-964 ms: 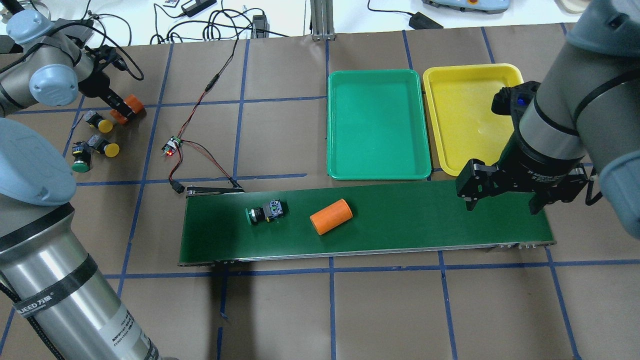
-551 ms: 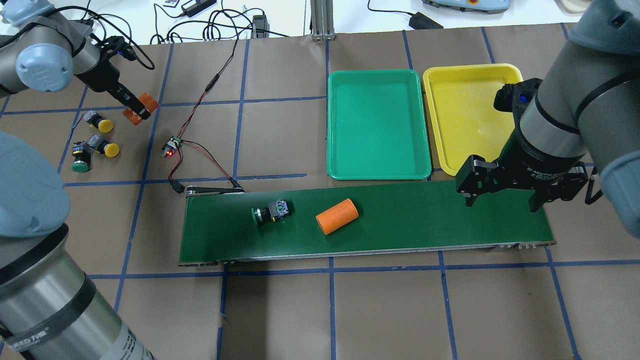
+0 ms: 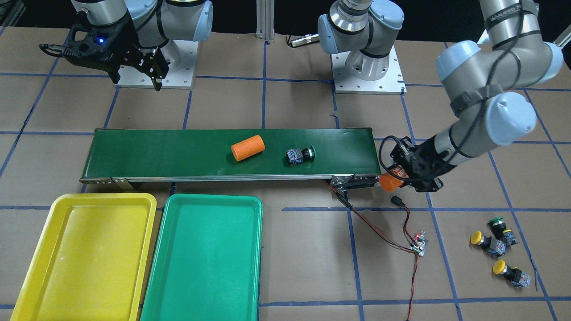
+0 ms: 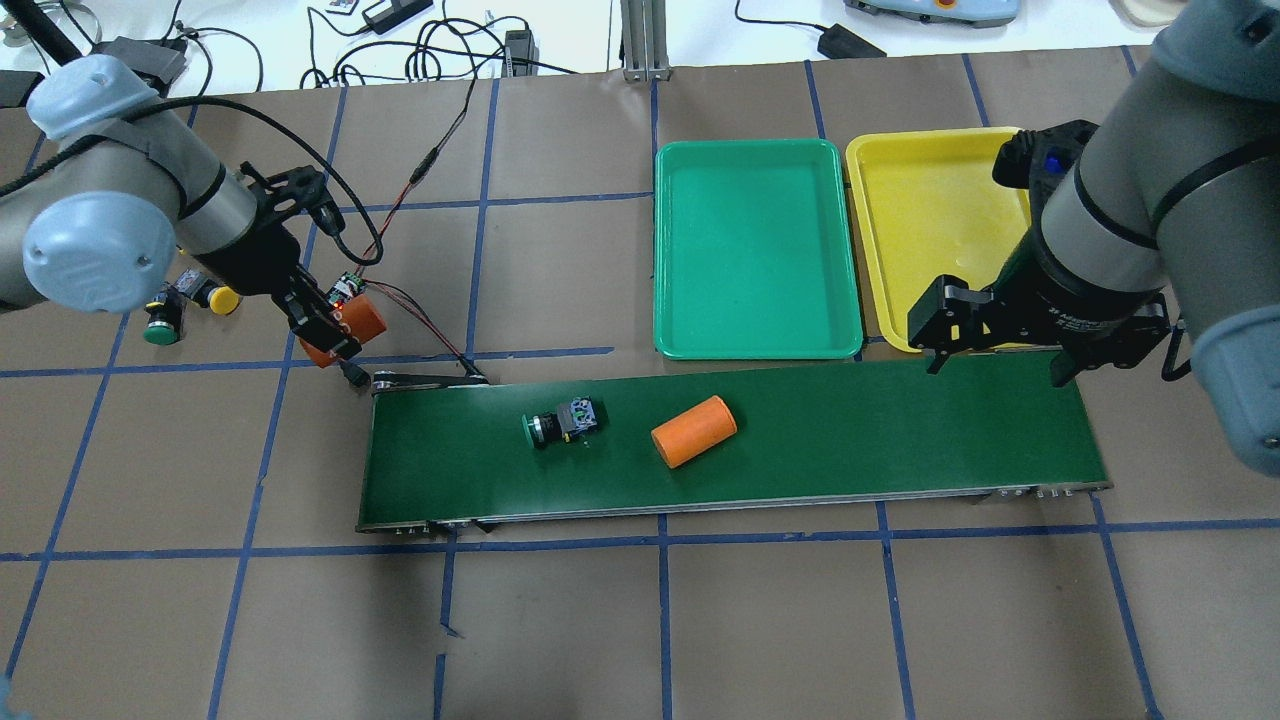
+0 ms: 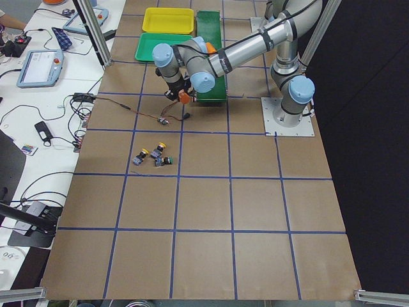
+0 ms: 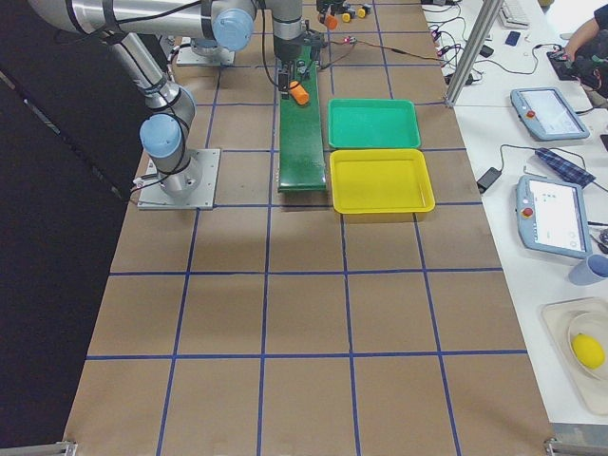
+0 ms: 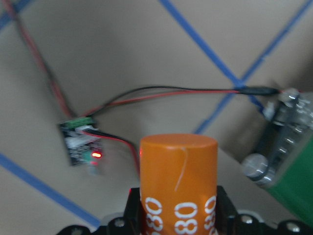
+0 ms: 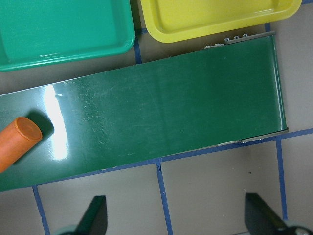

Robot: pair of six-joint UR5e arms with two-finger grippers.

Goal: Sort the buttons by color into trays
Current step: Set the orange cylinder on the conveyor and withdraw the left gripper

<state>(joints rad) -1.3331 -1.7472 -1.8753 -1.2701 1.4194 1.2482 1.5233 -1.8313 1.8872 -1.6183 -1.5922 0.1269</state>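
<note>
Barely begun, judging by the trays: shows no button in the green tray [image 4: 757, 250] nor in the yellow tray [image 4: 930, 220]. Places one green-capped button [image 4: 562, 421] on its side on the dark-green conveyor belt [image 4: 880, 430], toward the belt's left end, near an orange cylinder [image 4: 693, 431] lying on the same belt and well apart from both trays. Leaves the other three off the belt, on the brown paper at the robot's far left: a second green-capped button [image 3: 499, 226] just beside a yellow-capped button [image 3: 484, 240], and a second yellow-capped button [image 3: 508, 271] near that pair. Finds the left gripper [image 4: 330, 335] pinching a second orange cylinder [image 7: 178, 166], not a button, just off the belt's left end above the red and black wires and near the small circuit board [image 3: 419, 244]. Finds the right gripper [image 4: 995, 370] spread wide and holding nothing, raised above the table near the belt's right end and beside the yellow tray. Amounts, most likely, to all four buttons left to sort: two green caps for the green tray and two yellow caps for the yellow tray, with three of them yet to reach the belt at all.
</note>
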